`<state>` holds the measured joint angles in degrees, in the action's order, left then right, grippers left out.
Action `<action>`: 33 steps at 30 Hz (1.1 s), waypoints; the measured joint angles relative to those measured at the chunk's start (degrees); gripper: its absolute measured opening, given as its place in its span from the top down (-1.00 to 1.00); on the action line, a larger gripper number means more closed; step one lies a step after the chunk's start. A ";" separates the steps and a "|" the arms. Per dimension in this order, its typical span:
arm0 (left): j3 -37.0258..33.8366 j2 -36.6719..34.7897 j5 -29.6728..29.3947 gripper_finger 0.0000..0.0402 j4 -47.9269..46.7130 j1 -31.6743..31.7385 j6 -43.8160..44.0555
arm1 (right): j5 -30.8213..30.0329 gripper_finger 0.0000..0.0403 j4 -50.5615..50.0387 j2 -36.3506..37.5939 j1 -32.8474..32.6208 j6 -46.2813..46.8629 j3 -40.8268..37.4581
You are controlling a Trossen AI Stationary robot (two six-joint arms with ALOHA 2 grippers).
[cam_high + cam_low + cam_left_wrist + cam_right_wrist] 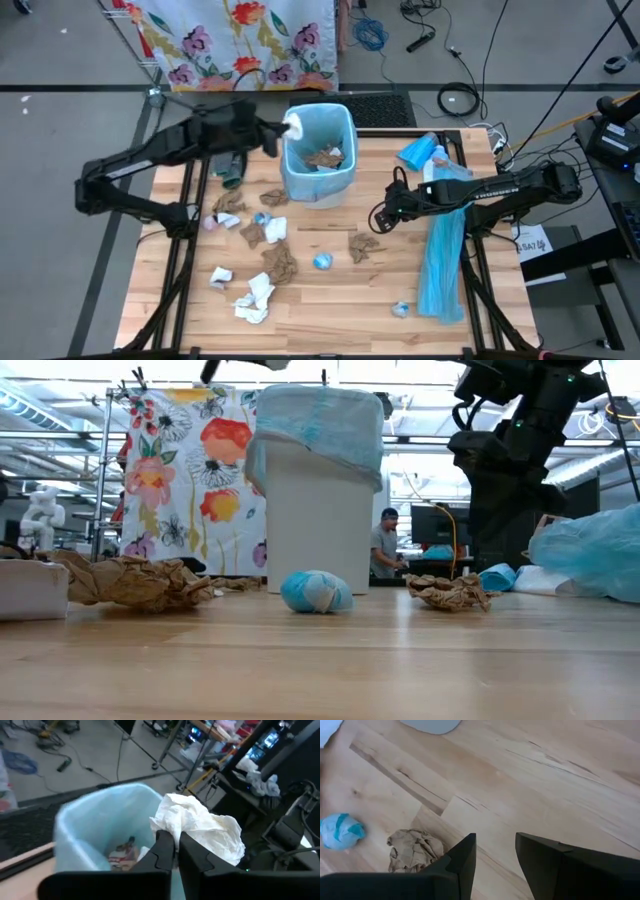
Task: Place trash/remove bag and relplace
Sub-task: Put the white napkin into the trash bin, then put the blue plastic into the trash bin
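I am looking at a pale wooden desk (330, 300) made of planks, standing on a grey floor with cables, and a flowered cloth (240, 40) hangs behind it. The low view shows a workshop beyond, where a person (383, 545) sits at a screen.

The trash is small crumpled wads. Brown paper wads (281, 263) and white tissue wads (254, 298) lie scattered across the near half of the desk, along with a small blue-and-white ball (323, 261). More brown wads lie inside the white bin (320, 185), which is lined with a light-blue bag (345, 125) and stands at the far middle of the desk. A long light-blue plastic strip (443, 255) lies on the right side.

My left claw (171, 851) is above the bin's rim, its fingers almost together and pinching a white tissue wad (200, 827). The left wrist view shows that grip and the contents of the bin below it. My right claw (495, 851) hovers open and empty over bare boards, near a brown wad (415, 851). The low view shows the bag's edge folded over the bin's rim.
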<state>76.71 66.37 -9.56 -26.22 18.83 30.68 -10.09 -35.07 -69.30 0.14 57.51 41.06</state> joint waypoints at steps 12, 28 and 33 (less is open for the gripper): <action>0.21 10.63 8.11 0.39 3.31 0.57 3.01 | 2.14 0.35 0.22 0.00 -0.76 -1.74 0.00; 0.21 4.86 3.62 0.31 -0.36 -1.92 1.41 | 2.95 0.35 0.17 0.02 -1.44 -2.79 0.00; 0.21 0.84 -7.43 0.31 -13.71 -6.10 5.23 | 2.92 0.35 0.14 0.02 -1.44 -3.73 0.00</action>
<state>76.93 67.21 -16.99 -39.92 12.73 35.90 -7.16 -34.93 -69.28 -1.30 53.78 41.06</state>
